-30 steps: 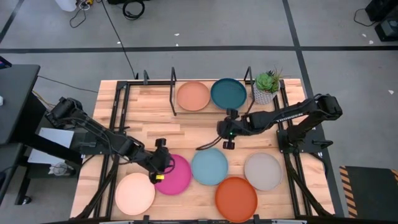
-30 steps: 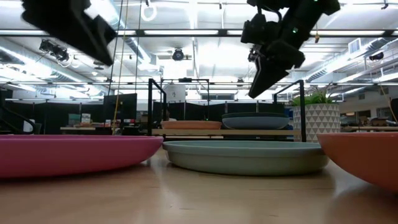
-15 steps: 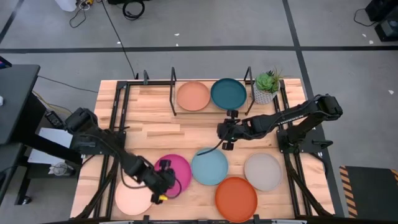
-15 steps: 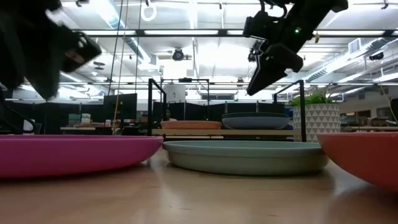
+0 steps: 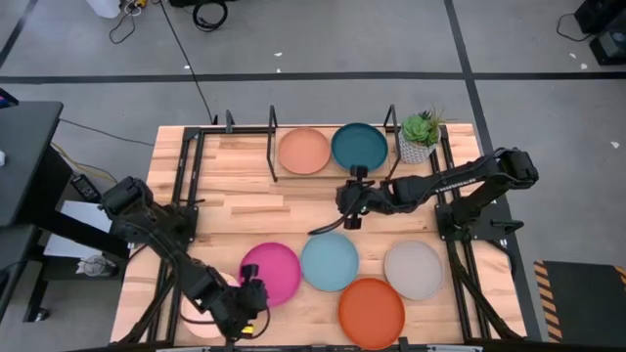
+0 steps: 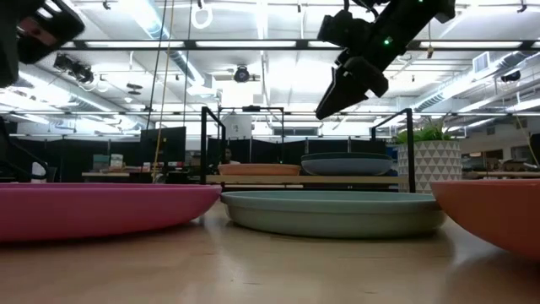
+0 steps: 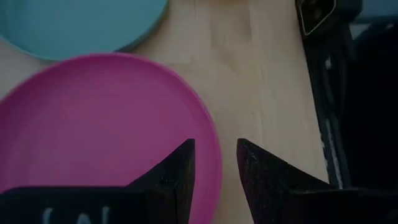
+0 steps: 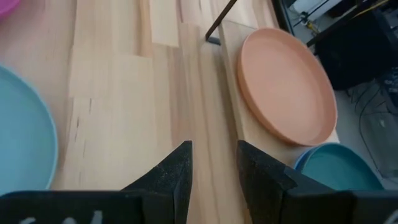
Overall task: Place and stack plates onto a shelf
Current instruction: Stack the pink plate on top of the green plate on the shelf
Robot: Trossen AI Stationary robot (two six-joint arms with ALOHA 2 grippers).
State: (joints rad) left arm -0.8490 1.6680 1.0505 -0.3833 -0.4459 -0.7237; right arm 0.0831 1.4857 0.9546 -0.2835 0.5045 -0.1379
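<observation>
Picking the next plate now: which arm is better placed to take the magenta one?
Left. Its tool hangs at the near edge of the magenta plate, which fills the left wrist view, fingers slightly apart and empty. The right tool is over bare wood by the shelf.

A grey floor crossed by dark tape lines surrounds the wooden table. Cables lie on the floor beyond the table. Ceiling strip lights and dark partitions show behind it.
</observation>
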